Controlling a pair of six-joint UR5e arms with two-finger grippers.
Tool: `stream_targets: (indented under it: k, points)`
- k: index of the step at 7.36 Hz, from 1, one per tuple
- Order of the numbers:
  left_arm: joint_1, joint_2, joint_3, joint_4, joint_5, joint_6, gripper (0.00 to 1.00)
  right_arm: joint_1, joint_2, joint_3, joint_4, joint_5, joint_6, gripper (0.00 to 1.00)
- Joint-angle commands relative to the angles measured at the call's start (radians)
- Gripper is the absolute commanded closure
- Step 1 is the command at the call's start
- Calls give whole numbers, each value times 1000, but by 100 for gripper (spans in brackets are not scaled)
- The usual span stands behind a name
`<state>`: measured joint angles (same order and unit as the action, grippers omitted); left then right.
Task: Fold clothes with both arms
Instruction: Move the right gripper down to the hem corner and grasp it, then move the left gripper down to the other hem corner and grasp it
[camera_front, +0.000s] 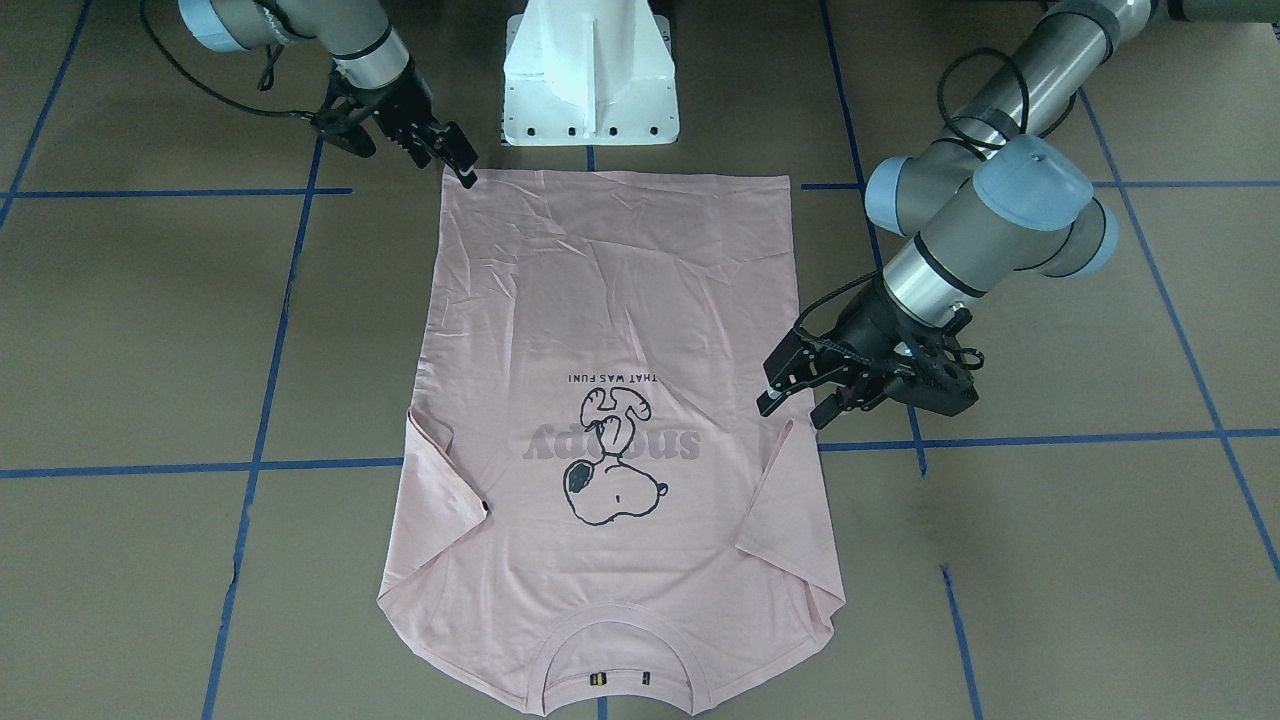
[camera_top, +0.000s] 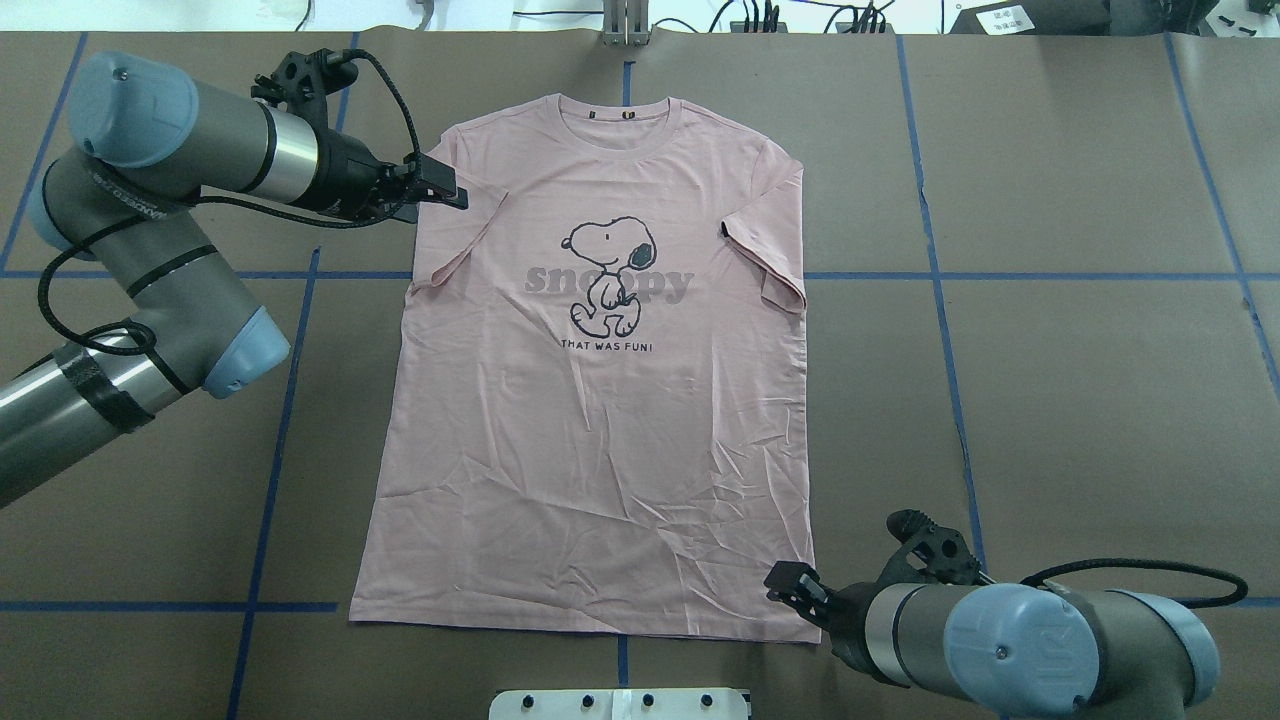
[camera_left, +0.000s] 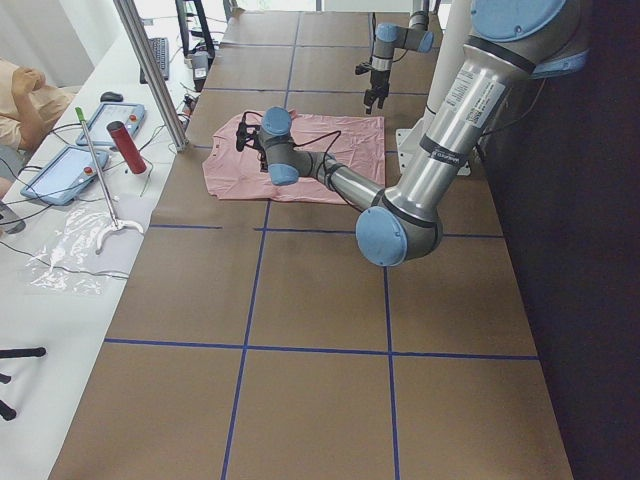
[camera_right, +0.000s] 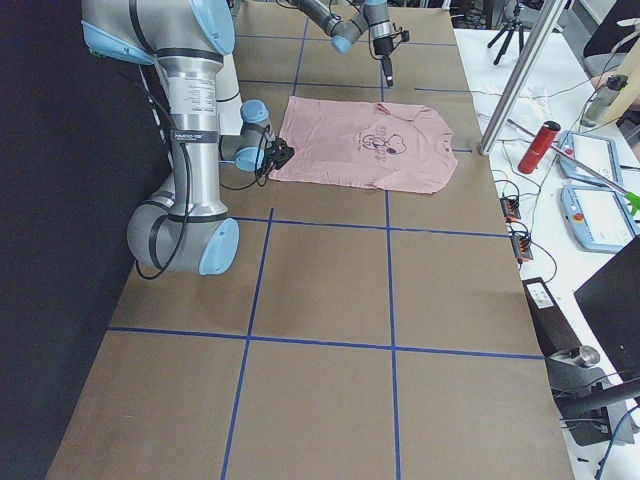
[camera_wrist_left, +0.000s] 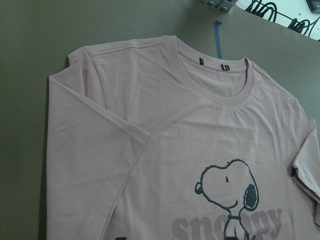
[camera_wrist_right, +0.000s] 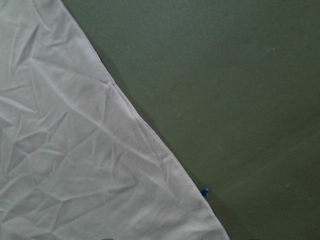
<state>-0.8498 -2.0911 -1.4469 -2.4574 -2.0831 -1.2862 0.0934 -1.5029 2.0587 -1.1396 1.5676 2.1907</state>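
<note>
Left gripper (camera_front: 793, 412): jaws standing apart, gripping nothing, hovering just beside the sleeve (camera_top: 445, 262) on the robot's left side of the T-shirt (camera_top: 600, 430).
Right gripper (camera_front: 455, 165): hanging at the hem corner (camera_top: 800, 618) near the robot, on its right. It is spread wide.
T-shirt: lying flat and print-up on the table (camera_top: 1050, 350), with the collar (camera_top: 622, 135) far from the robot and the lower half showing creases.
Handling, as I am judging it: light, limp, thin knit that is going to sag and wrinkle wherever it is left unsupported.
Hold points: pinching the stitched edges, at the shoulder by the sleeve and at the hem corner, is looking safest.
</note>
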Motion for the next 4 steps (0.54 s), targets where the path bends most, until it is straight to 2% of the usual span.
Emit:
stream_targets:
  k: [1,2,3,4]
  points:
    - [1,11,-13,0,0,-21,21,-30,10,-2,-64,-24,12,14]
    - [0,13,-13,0,0,-22,21,-34,13,-5,-66,-24,12,19]
    - [0,16,-13,0,0,-22,21,-32,18,-3,-69,-23,12,42]
    - [0,16,-13,0,0,-22,20,-32,32,0,-98,-23,12,86]
